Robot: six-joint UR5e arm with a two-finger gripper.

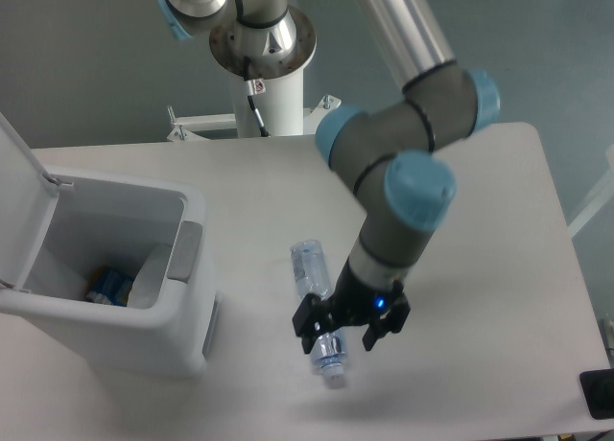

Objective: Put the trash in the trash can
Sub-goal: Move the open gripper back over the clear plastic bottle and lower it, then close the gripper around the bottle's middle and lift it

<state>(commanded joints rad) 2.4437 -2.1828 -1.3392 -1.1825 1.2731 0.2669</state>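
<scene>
The clear bluish bottle (310, 268) lies on the white table with its pale cap (331, 373) pointing at the front edge. My gripper (338, 342) is still high over the cap half of the bottle. It is open, with one finger on each side of the bottle. The arm hides the bottle's middle. The white trash can (187, 316) stands at the left with its lid (17, 197) swung up. A whitish cup-like piece of trash (149, 273) lies inside it.
A blue item (109, 286) also lies in the trash can. The arm's white pedestal (278, 101) rises behind the table's back edge. A black object (599, 394) sits at the front right corner. The table's top runs on below the cap to the bottom of the picture.
</scene>
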